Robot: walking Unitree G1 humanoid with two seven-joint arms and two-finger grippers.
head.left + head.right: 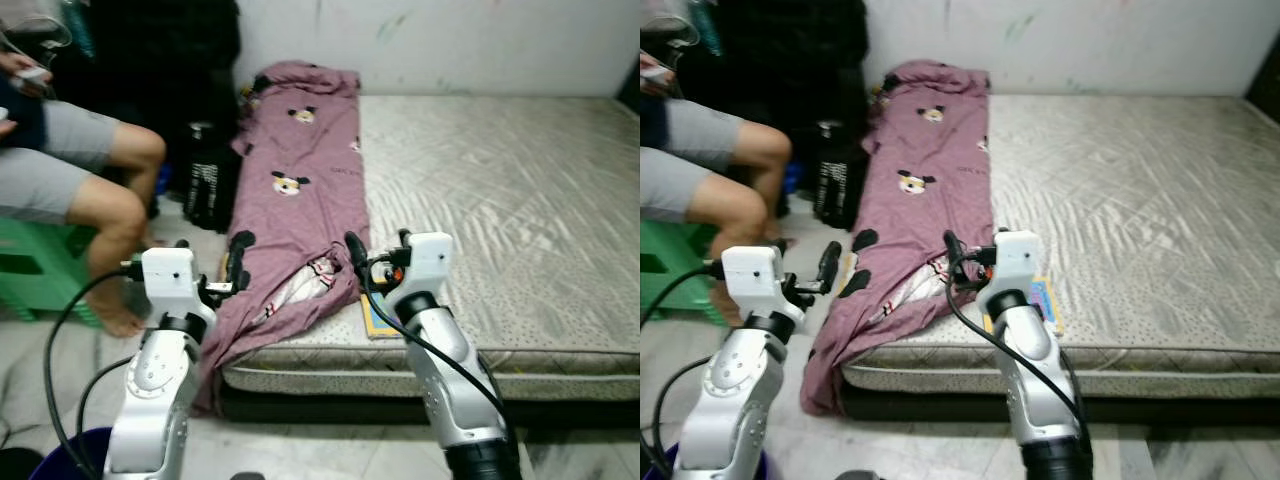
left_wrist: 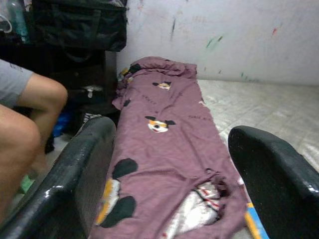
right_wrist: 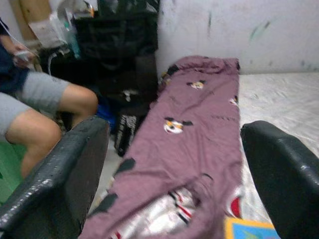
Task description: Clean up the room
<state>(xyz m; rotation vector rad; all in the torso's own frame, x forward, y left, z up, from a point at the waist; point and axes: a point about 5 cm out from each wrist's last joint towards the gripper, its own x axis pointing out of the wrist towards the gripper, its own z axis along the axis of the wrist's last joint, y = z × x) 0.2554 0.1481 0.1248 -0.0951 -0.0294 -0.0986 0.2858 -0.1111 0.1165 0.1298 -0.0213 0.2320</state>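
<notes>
Both black-fingered grippers, left gripper (image 1: 236, 262) and right gripper (image 1: 378, 252), hover with jaws spread over the crumpled mauve cartoon-print blanket (image 1: 300, 190) along the grey quilted mattress (image 1: 500, 200) edge.

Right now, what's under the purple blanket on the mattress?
At the blanket's near end a white striped cloth pokes out, and a book lies on the mattress beside it. Anything under the rest of the blanket is covered.

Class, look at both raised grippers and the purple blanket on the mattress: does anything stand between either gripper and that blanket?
Nothing visible does. The left gripper and right gripper, both open, hover at the near end of the purple blanket along the mattress edge, open air ahead. A seated person's leg stays off to the left.
</notes>
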